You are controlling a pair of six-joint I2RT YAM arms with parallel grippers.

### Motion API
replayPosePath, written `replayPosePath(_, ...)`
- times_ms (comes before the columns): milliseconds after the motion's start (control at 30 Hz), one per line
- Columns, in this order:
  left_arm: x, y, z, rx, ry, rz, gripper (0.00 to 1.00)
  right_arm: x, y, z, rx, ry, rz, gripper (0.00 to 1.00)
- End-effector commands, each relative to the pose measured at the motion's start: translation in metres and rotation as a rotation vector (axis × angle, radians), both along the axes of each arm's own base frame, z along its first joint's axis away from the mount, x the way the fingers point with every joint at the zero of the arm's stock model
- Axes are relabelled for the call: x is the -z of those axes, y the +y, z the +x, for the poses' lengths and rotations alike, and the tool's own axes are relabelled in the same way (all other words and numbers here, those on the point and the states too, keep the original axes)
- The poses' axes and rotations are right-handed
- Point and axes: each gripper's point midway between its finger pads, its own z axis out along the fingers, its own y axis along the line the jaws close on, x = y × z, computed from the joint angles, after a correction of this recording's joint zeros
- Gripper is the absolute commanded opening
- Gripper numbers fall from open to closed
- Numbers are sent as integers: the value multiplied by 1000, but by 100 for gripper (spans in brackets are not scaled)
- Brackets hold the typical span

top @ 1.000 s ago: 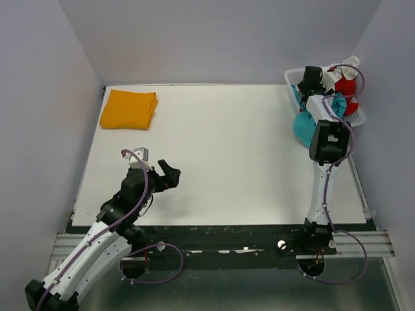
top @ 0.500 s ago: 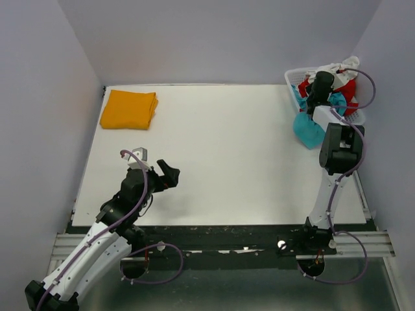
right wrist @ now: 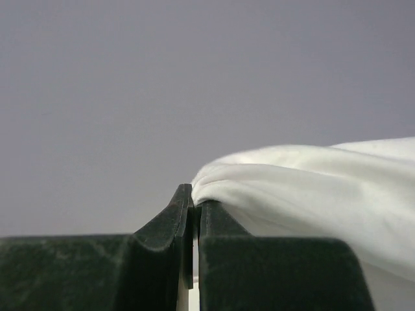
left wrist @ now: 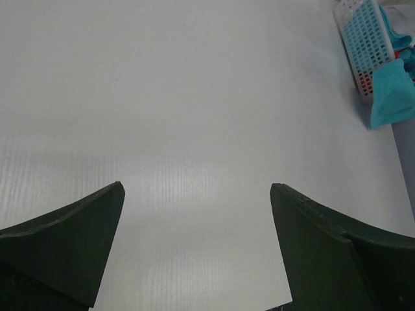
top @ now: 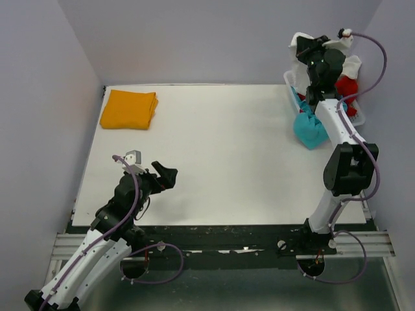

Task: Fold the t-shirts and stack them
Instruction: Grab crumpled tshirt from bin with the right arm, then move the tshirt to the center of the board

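Right gripper (right wrist: 193, 206): jaws are pressed together, with a fold of the white t-shirt (right wrist: 305, 188) pinched between the tips. From the pinch the cloth is seen running off towards 3 o'clock in the wrist view.

In the top view this gripper is raised above the basket (top: 290, 81) at the 2 o'clock corner of the table (top: 227, 149). White cloth is bunched around it and hangs towards the basket. Whether the shirt is fully free of the basket cannot be told.

Left gripper (left wrist: 196, 188): jaws are spread wide and nothing is held. It is poised over bare table near 7 o'clock.

The red t-shirt (top: 347, 85) is seen inside the basket. The teal t-shirt (top: 310, 129) is draped over the basket's rim onto the table. The orange-yellow t-shirt (top: 130, 109) lies folded at the 10 o'clock corner.

Step in hand, as judged: the white shirt is being drawn out of the basket. One shirt is folded; three are not.

Next move, as judged: the white shirt needs to be lifted clear without the teal or red one being dragged along. It then needs to be carried towards the middle of the table and laid flat. The left gripper is likely needed there for spreading.
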Motion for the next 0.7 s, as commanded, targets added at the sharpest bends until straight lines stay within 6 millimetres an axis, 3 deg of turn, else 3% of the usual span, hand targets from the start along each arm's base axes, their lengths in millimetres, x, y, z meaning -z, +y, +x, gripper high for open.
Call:
replayPosePath(0,3,6,-5,-33,33,-18,99,-82,121,-60,-395,-56,-178,1)
replayPosePath(133,0,10,-12,-42,45,-37,98,-107,198,-116,-646,-52,-177,1)
replayPosePath(233,-3,20,-17,-83,50,-35,99,-112,247,-164,-879,-56,-147,1)
replayPosePath(400,-14,39,-22,-174,55,-45,99,-117,324,-223,-1130,-46,-211,1)
replayPosePath(533,-8,47,-27,-227,86,-72,99,-129,356,-263,-1285,-98,-196,1)
replayPosePath(667,-2,54,-32,-260,110,-77,98,-148,365,-283,-1323,-137,-156,1)
